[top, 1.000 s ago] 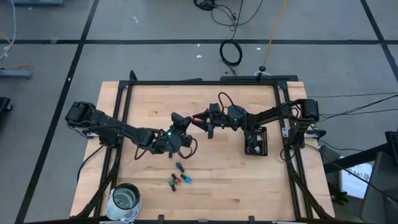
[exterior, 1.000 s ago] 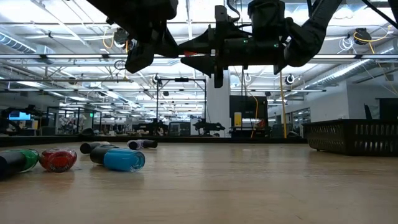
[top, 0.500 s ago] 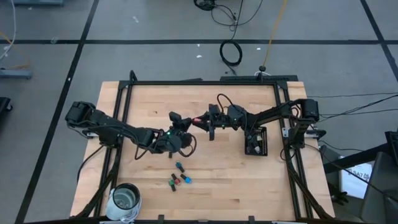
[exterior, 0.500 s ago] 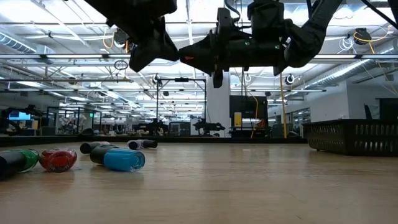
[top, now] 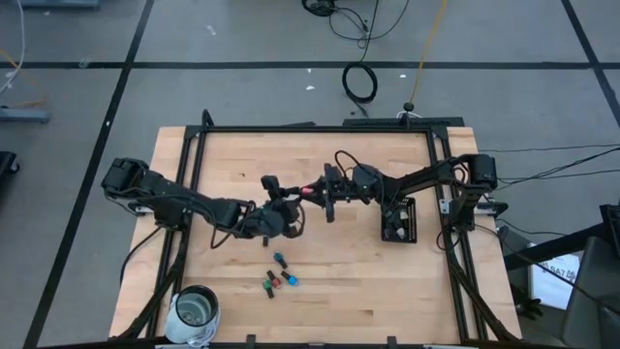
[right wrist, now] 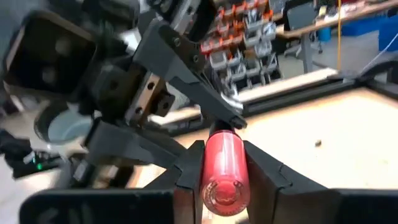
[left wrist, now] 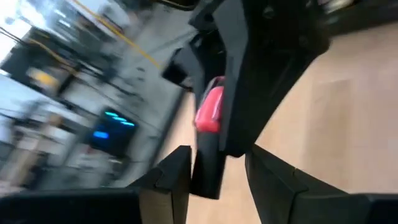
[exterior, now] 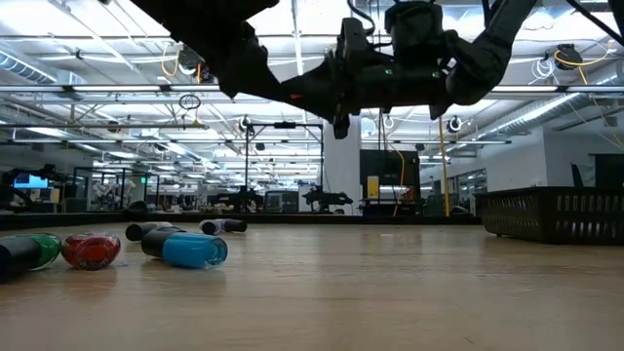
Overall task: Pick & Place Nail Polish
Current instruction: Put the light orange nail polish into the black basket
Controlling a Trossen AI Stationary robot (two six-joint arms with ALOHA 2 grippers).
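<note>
One pink nail polish bottle (right wrist: pixel 225 171) hangs mid-air left of the black tray (top: pixel 399 221), clamped in the right gripper (top: pixel 312 191); the left gripper (top: pixel 287 206) looks part-open at its cap end, probably letting go. Light, rigid, slick glass: hold the body crosswise.

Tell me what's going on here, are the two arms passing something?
Yes, a handover in mid-air above the table. The right end effector is shut on a pink-red nail polish bottle, and the left end effector is at the bottle's other end. More bottles lie on the table, and the black tray sits to the right.
</note>
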